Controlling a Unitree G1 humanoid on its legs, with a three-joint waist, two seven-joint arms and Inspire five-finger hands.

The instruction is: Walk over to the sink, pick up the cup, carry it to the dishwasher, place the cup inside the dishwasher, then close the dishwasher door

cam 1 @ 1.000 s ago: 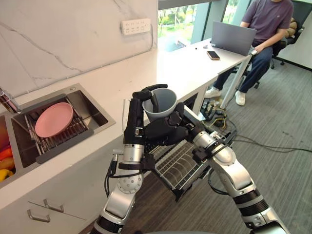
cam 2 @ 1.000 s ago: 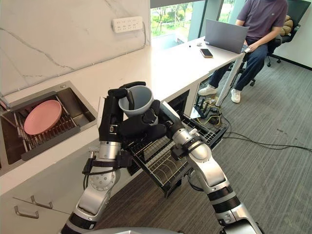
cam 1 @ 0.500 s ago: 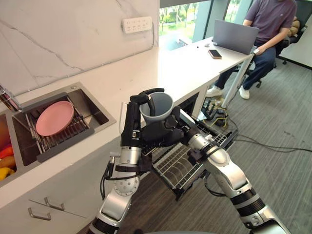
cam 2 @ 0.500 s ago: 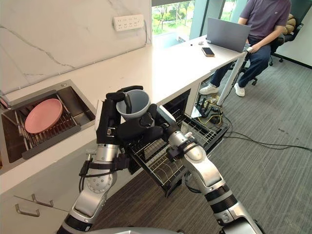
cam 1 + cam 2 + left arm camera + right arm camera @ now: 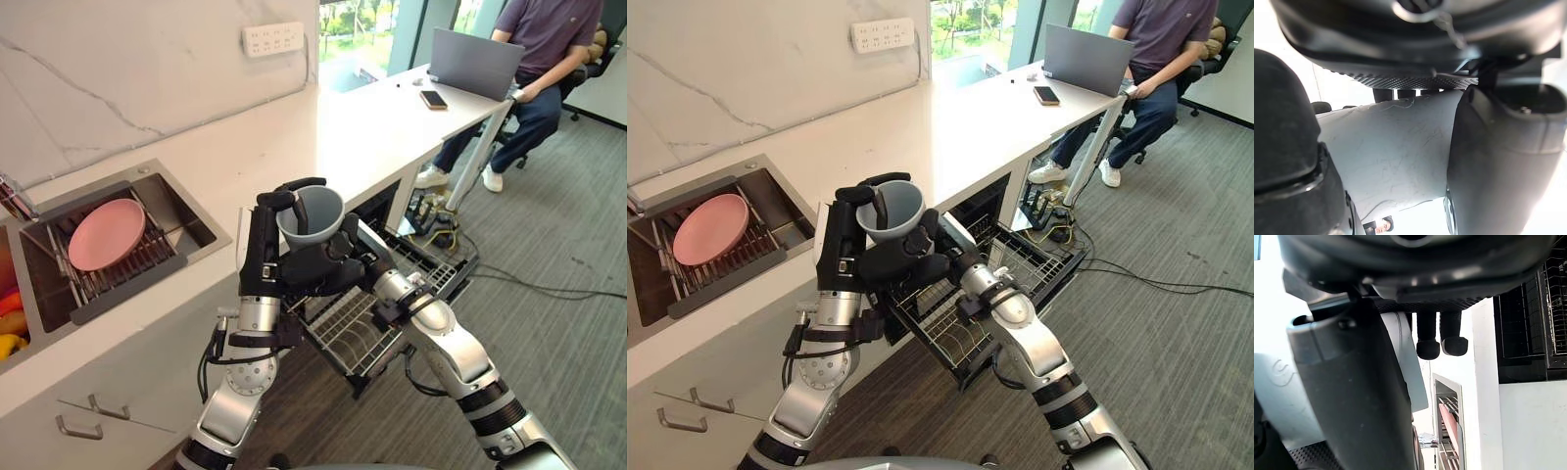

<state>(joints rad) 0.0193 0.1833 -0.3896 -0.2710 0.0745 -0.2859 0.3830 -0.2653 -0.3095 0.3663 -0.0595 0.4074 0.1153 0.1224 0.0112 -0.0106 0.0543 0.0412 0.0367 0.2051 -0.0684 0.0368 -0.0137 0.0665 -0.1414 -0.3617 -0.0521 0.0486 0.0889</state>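
Left hand point(image 5: 260, 259): we see its fingers hooked over the rim of the cup point(image 5: 318, 211).
Right hand point(image 5: 318, 269): it hugs the cup's side from below.
Cup: upright, high above the dishwasher rack point(image 5: 343, 328).
Our tip: we should go down slowly, stay level, and let go only once the cup sits in the rack.

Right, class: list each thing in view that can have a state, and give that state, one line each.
cup: upright, held, looks empty
left hand: shut on cup, fingers over its rim
right hand: shut on cup from below
rack: pulled out
plate: lying in the sink
laptop: open
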